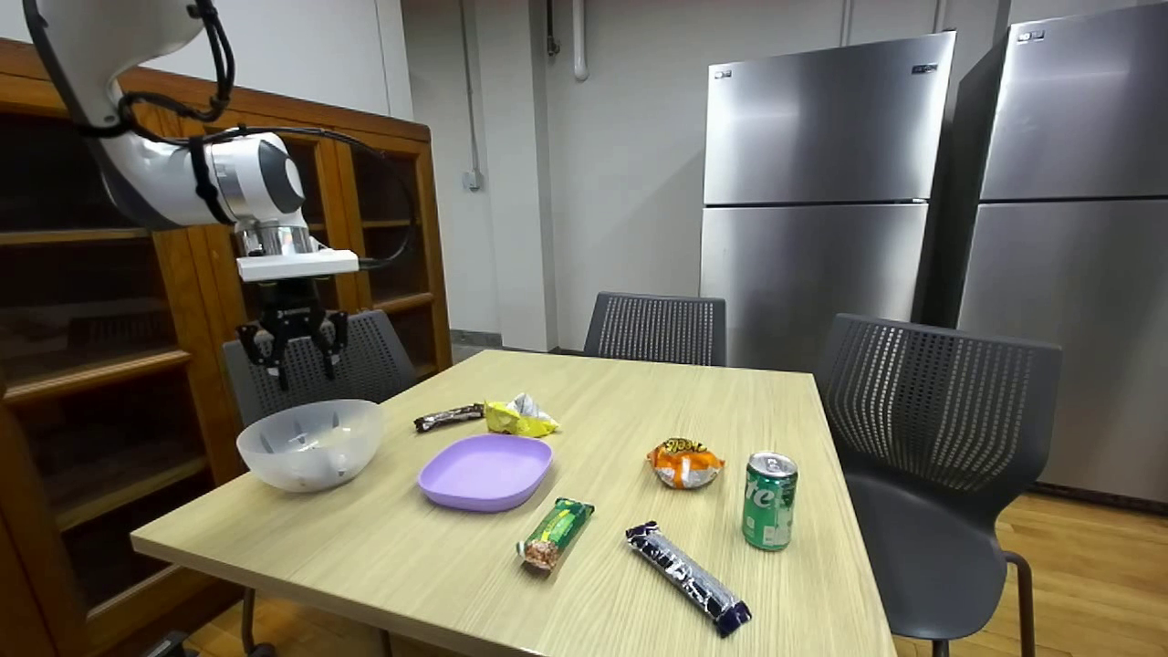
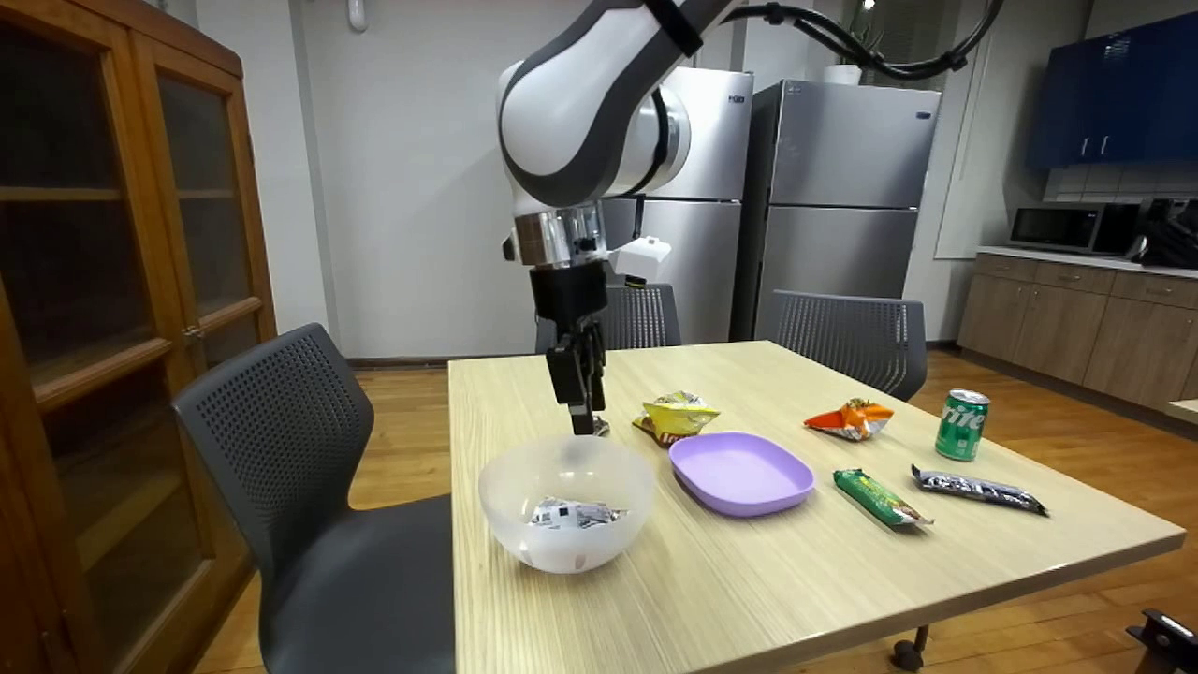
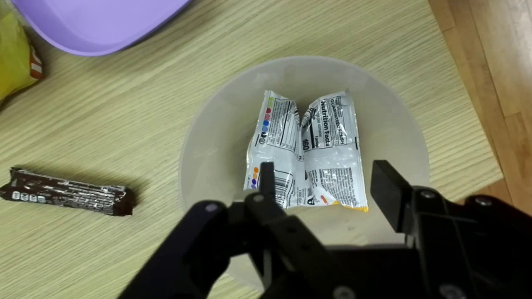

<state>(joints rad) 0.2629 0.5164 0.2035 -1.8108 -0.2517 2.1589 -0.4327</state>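
My gripper [image 1: 307,374] points down above the translucent white bowl [image 1: 310,461], with a gap between fingertips and rim. In the wrist view the gripper [image 3: 323,176] is open, with nothing between its fingers. Inside the bowl [image 3: 201,124] lies a folded white wrapper [image 3: 330,153] with printed nutrition text; it also shows in an exterior view [image 2: 571,513]. A dark brown candy bar [image 3: 68,191] lies on the table beside the bowl. A purple plate [image 3: 104,29] and a crumpled yellow bag [image 3: 14,54] are nearby, and both exterior views show them too.
On the wooden table [image 1: 602,401] farther from the gripper lie a green-wrapped bar [image 1: 558,532], a dark blue and silver bar [image 1: 686,577] and an orange bag [image 1: 686,463]. A green can [image 1: 769,502] stands upright. Grey chairs [image 2: 290,449] surround the table. A wooden cabinet [image 2: 112,328] stands behind.
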